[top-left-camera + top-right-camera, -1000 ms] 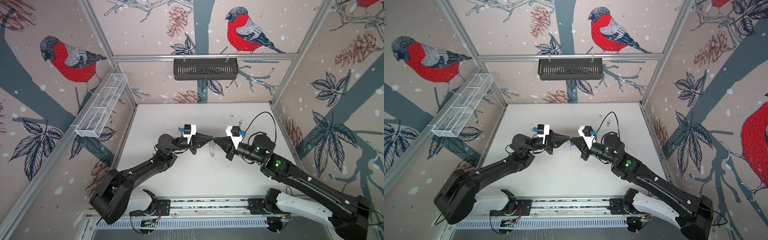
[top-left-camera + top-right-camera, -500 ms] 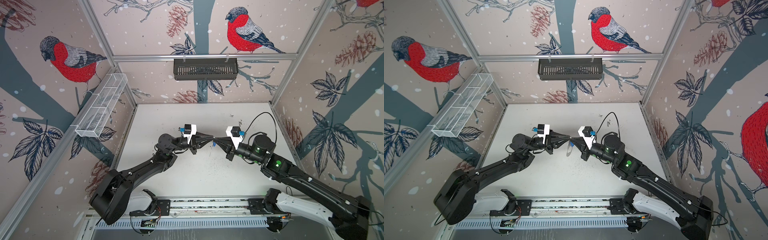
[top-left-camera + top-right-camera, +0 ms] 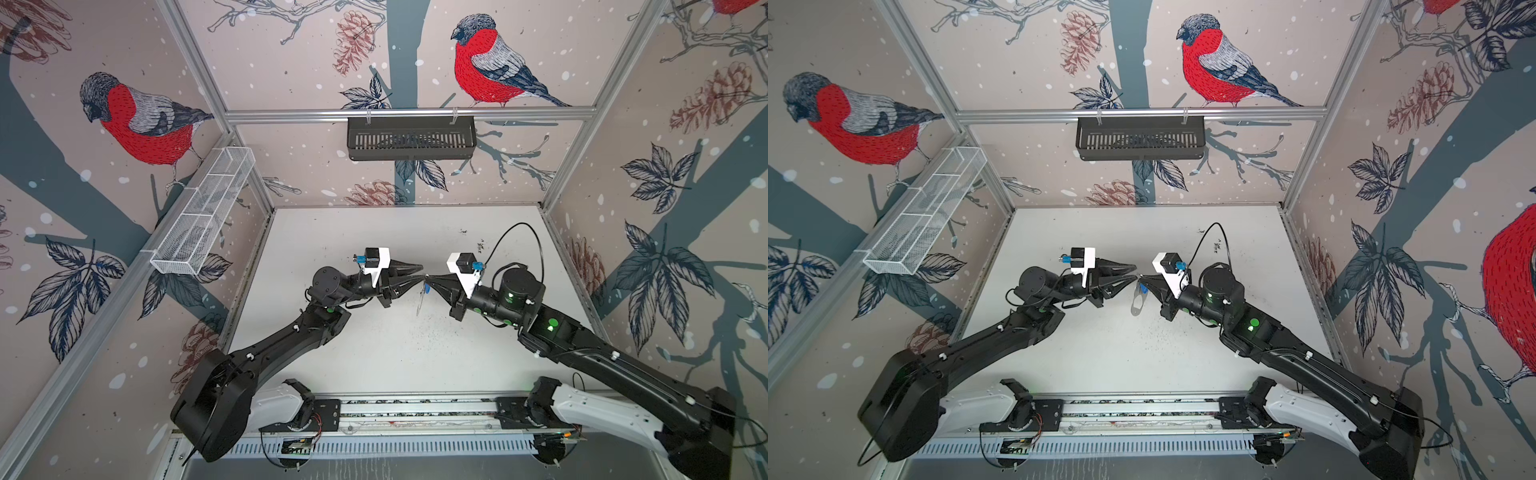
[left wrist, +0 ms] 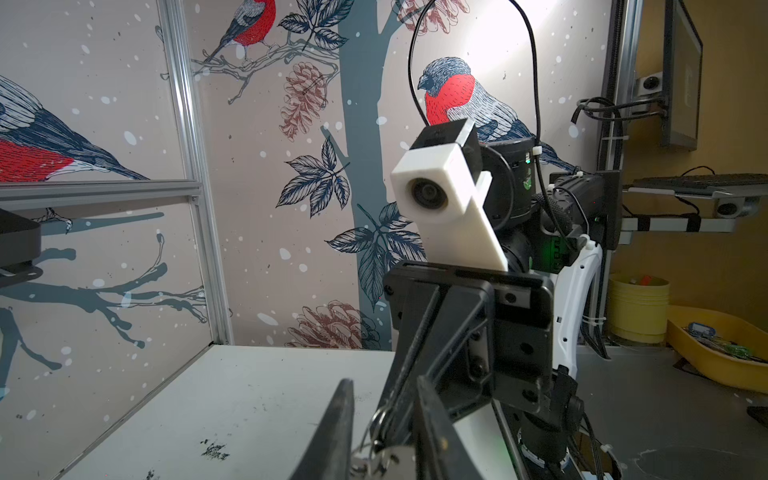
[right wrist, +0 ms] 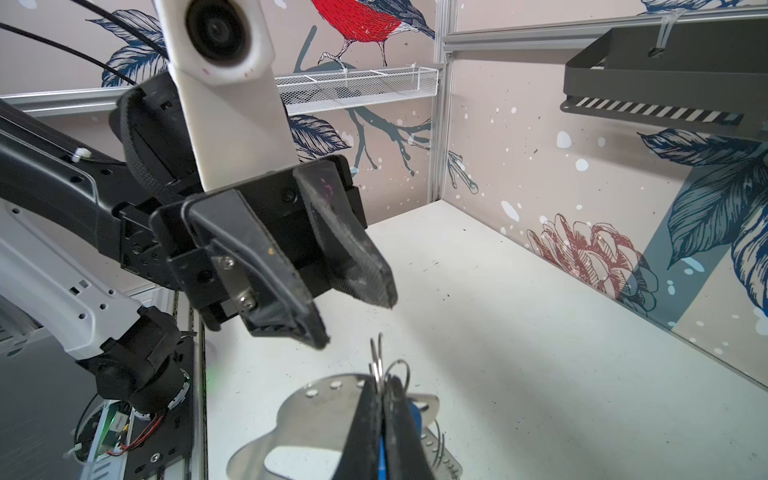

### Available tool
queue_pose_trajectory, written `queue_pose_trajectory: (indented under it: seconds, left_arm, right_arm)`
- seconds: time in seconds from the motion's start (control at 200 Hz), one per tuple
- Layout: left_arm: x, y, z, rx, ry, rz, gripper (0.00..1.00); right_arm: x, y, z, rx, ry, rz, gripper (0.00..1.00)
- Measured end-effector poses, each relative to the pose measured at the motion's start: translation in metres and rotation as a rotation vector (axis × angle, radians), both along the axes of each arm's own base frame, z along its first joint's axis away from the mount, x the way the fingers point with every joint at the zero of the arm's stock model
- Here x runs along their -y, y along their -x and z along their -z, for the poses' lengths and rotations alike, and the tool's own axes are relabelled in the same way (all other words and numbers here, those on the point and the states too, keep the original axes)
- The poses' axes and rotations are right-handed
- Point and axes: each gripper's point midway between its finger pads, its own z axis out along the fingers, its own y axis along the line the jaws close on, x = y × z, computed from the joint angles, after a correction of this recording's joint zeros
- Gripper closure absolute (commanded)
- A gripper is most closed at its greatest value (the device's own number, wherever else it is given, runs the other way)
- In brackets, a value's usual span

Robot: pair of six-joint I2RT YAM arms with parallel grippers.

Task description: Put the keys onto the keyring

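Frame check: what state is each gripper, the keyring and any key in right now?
left gripper: jaws apart, holding nothing.
right gripper: jaws shut on the keyring.
keyring: lifted off the table, hanging from the right gripper.
blue-tagged key: against the keyring by the right jaws; attachment unclear.
green-tagged key: not visible.

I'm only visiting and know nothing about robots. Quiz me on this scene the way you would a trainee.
1. True or false: the left gripper has its jaws apart.
2. What is holding the keyring? A) the left gripper B) the right gripper C) nothing, it lies on the table
3. Fill in: the plastic tag showing beside the right gripper's fingers is coloured ____.

Key: 1 true; 2 B; 3 blue.
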Motion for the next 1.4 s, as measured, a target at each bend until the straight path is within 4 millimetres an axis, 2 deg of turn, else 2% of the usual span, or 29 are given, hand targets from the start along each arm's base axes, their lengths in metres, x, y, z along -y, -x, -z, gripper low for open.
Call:
queue_pose_trajectory:
  seconds: [0.26,0.41,0.6,0.825,1.061,1.401]
  left_arm:
    - [-0.013,-0.018,-0.026,0.011,-0.069,-0.195,0.68]
    - [-0.026,-0.034,-0.029,-0.025,-0.153,-0.347,0.67]
    - [-0.039,-0.042,-0.011,-0.076,-0.287,-0.444,0.67]
    - [-0.04,-0.042,0.007,-0.097,-0.397,-0.442,0.66]
    - [-0.035,-0.044,0.03,-0.123,-0.485,-0.411,0.66]
    - [-0.034,-0.045,0.04,-0.144,-0.514,-0.394,0.66]
  right_arm:
    - [-0.004,-0.016,-0.001,0.016,0.109,0.03,1.0]
    - [-0.007,-0.027,0.0,0.029,0.197,0.029,1.0]
    - [-0.014,-0.047,0.002,0.03,0.315,-0.017,1.0]
    - [-0.029,-0.066,0.037,-0.055,0.474,-0.121,1.0]
    - [-0.042,-0.061,0.058,-0.104,0.545,-0.24,1.0]
    - [-0.042,-0.046,0.057,-0.111,0.519,-0.344,1.0]
